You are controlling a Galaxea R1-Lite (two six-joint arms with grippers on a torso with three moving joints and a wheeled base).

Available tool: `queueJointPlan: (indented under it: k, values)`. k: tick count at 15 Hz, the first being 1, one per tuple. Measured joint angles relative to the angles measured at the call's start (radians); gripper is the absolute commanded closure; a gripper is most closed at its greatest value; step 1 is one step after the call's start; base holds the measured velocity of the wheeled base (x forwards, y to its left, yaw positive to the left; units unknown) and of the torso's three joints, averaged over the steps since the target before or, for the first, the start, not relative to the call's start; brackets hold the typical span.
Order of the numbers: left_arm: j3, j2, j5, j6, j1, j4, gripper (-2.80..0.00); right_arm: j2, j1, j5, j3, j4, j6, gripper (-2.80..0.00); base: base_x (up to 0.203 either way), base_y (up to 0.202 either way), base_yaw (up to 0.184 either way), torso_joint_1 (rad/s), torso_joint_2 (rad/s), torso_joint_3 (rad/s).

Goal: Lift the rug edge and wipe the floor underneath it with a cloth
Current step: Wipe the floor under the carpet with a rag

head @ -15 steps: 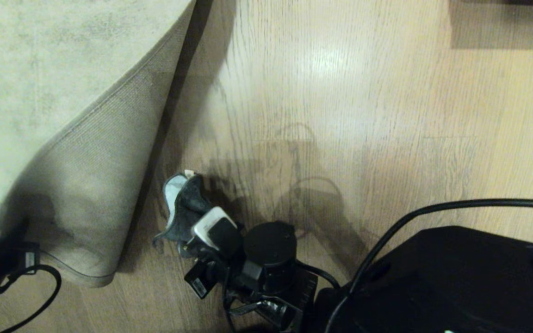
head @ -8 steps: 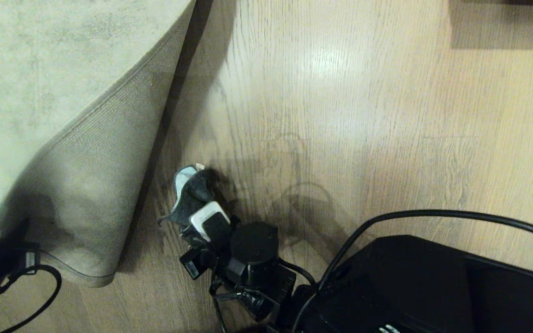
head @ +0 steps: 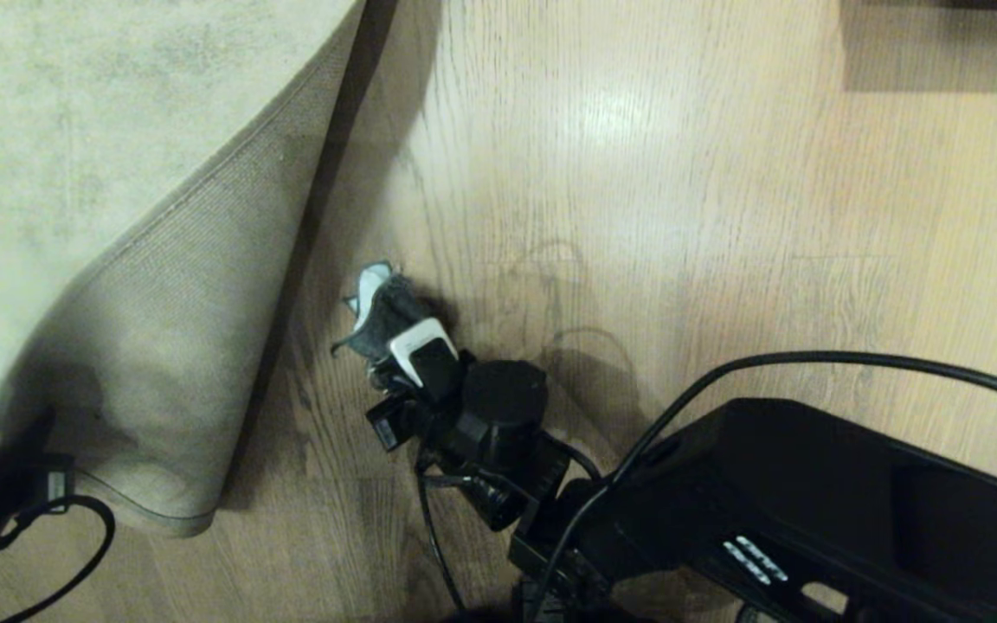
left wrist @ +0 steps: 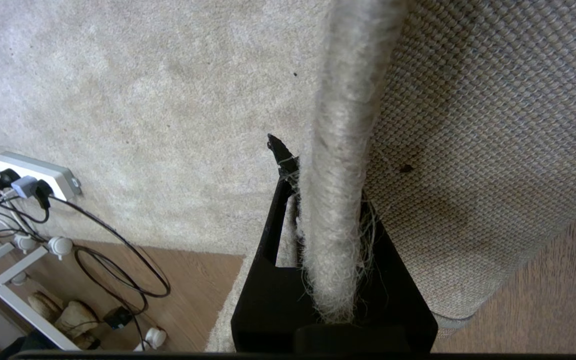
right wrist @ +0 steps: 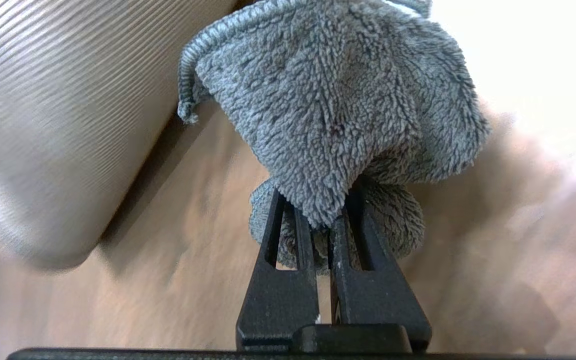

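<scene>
Our left gripper (left wrist: 330,220) clamps the rug edge (left wrist: 340,150), held up off the floor (head: 637,216). Our right gripper (right wrist: 325,220), reaching low, pinches the cloth (head: 382,316) beside it, now further forward than before

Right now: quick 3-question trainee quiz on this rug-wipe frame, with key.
1. True or false: the rug edge lies flat on the floor.
2. What does the right gripper hold? A) the cloth B) a cable C) nothing
3. Fill in: the left gripper is shut on the ____.

Key:
1. False; the edge is lifted and folded back, woven backing showing.
2. A; the jaws are clamped on the grey cloth, just right of the raised flap in the head view.
3. Rug edge.
</scene>
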State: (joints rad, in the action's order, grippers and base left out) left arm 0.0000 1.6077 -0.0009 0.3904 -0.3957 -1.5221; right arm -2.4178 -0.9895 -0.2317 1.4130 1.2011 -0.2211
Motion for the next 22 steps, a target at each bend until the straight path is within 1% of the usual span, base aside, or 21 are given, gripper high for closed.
queueJointPlan:
  k: [5,7,9,12,16,19,22]
  values:
    - [0.0,0.0,0.001,0.002,0.0,0.0,0.0,0.053,0.033,-0.006,0.007,-0.002,-0.006,0.0,0.0,0.0,0.0,0.0,0.0,0.0]
    - [0.0,0.0,0.002,0.002,0.0,0.0,0.0,0.08,0.035,-0.002,0.001,-0.003,-0.006,0.0,0.0,0.0,0.0,0.0,0.0,0.0]
    - [0.0,-0.001,0.002,0.001,-0.001,0.0,0.0,0.107,0.017,0.003,-0.01,-0.013,-0.004,0.0,0.0,0.0,0.0,0.0,0.0,0.0]
    - [0.0,-0.001,0.002,0.001,-0.004,0.0,0.0,0.153,-0.063,0.007,-0.062,-0.044,-0.001,0.0,0.0,0.0,0.0,0.0,0.0,0.0]
    - [0.0,-0.001,0.002,0.002,-0.006,0.0,0.0,0.185,-0.189,-0.006,-0.151,-0.054,0.0,0.0,0.0,0.0,0.0,0.0,0.0,0.0]
    - [0.0,-0.001,0.002,0.001,-0.006,0.0,0.0,0.161,-0.27,-0.055,-0.199,-0.015,0.002,0.0,0.0,0.0,0.0,0.0,0.0,0.0]
    - [0.0,0.0,0.002,0.001,-0.006,0.0,0.0,0.101,-0.306,-0.068,-0.21,0.042,0.01,0.0,0.0,0.0,0.0,0.0,0.0,0.0]
